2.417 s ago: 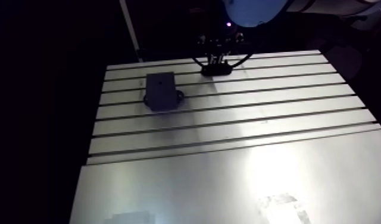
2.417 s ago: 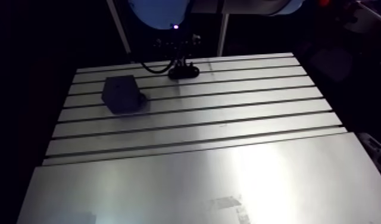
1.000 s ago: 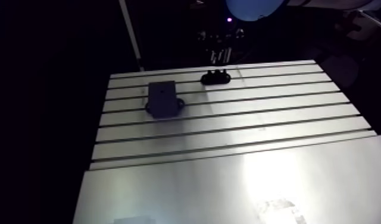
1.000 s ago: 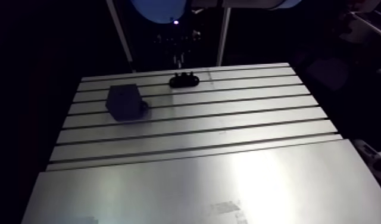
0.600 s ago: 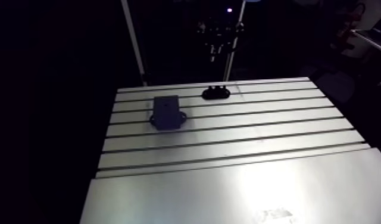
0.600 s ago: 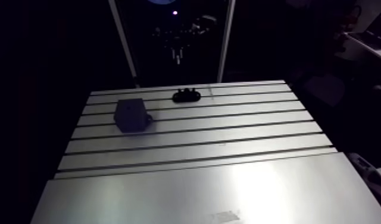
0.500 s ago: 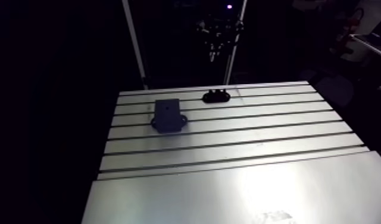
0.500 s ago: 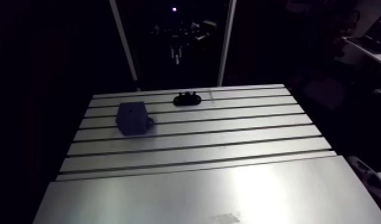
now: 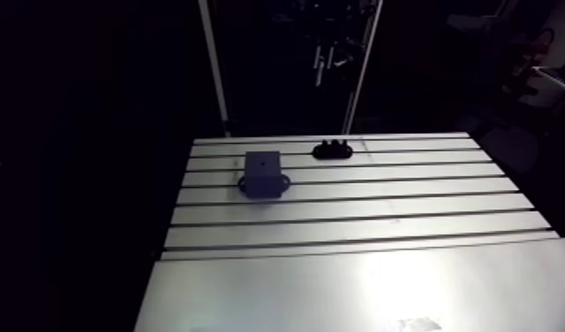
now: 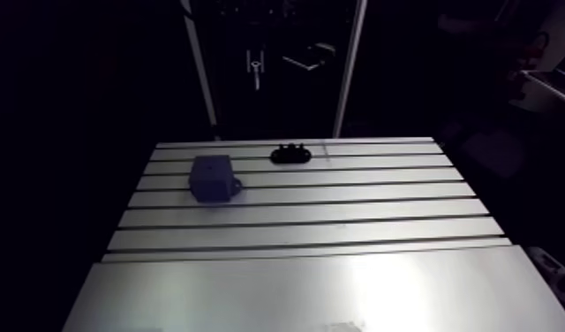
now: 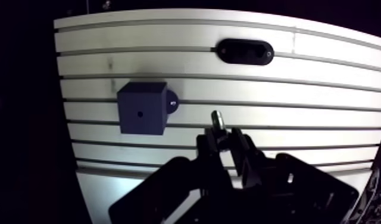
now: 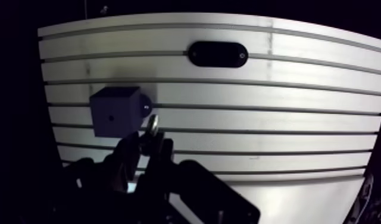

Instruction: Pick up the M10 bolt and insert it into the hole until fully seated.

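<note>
High above the table (image 9: 383, 265), our gripper (image 11: 222, 140) pinches the bolt (image 11: 217, 121), so we should carry it left over the block (image 11: 141, 108), line it up plumb with the hole (image 11: 139, 113), and descend slowly.

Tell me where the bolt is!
In the wrist view, the shiny metal bolt is pinched between the jaws, above the slotted aluminium table, near the dark cube.

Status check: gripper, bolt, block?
Gripper shut on M10 bolt, above the table. Block apart, beside the gripper, hole empty. Nothing seen between bolt and block.
</note>
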You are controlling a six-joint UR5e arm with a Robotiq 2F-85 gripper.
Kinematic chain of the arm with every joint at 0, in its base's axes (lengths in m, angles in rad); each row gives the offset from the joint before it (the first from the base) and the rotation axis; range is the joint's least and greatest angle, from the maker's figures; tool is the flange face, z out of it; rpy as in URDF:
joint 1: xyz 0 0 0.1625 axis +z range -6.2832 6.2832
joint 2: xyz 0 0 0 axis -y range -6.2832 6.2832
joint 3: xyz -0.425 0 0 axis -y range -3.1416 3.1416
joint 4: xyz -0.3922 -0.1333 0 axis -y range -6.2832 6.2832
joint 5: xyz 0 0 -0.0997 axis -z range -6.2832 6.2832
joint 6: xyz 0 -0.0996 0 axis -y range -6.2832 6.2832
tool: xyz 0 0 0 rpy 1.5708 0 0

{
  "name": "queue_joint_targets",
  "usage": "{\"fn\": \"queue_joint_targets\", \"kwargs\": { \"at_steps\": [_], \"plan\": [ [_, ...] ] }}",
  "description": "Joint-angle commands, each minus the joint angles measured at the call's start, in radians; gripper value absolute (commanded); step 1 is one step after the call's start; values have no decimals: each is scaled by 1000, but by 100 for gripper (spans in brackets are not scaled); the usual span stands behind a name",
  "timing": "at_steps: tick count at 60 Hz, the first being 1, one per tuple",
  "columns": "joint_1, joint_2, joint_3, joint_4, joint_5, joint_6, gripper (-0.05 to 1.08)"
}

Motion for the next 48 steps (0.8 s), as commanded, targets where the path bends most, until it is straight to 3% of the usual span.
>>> {"fn": "queue_joint_targets", "kwargs": {
  "at_steps": [1, 23, 48],
  "plan": [
    [62, 38, -84, 120, -2, -1, 107],
    [127, 117, -125, 173, -14, -7, 107],
    [169, 128, -118, 109, -19, 3, 107]
  ]
}}
